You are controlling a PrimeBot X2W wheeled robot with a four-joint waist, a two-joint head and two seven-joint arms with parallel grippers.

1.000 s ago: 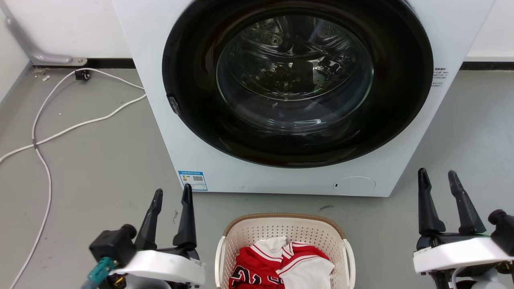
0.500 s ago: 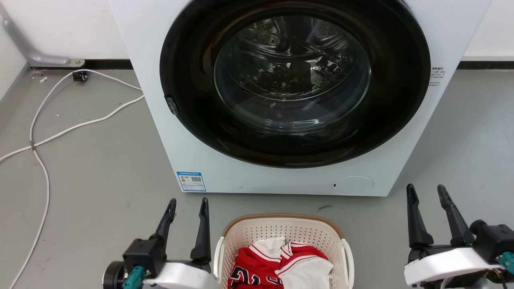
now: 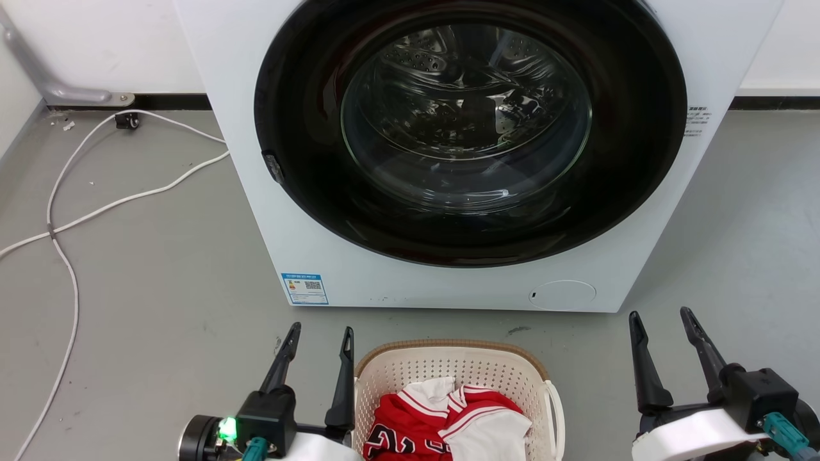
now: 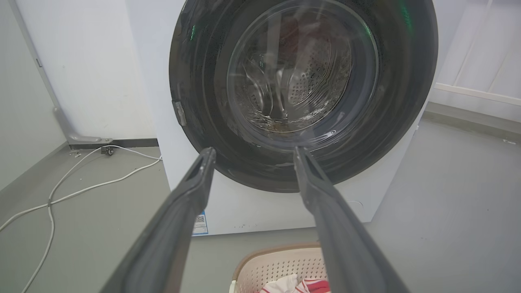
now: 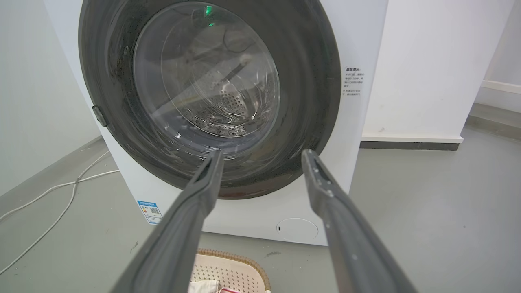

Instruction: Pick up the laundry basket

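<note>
The laundry basket (image 3: pixel 410 374) is shown nearest, at the bottom centre of the head view. It stands on the grey floor (image 3: pixel 160 307) between the two grippers. The left gripper (image 3: pixel 321 328) is held just beside the basket's left side, with its fingers spread and nothing between them. Whether its inner finger touches the rim cannot be told. The right gripper (image 3: pixel 660 312) is likewise spread and empty, and is set apart from the basket's right handle (image 3: pixel 556 410). A red-and-white garment (image 3: pixel 423 429) is contained in the basket. Beyond it, the white washing machine (image 3: pixel 250 179) is seen with its round glass door (image 3: pixel 467 121) shut. A white cable (image 3: pixel 96 208) is laid across the floor to the machine's left.
</note>
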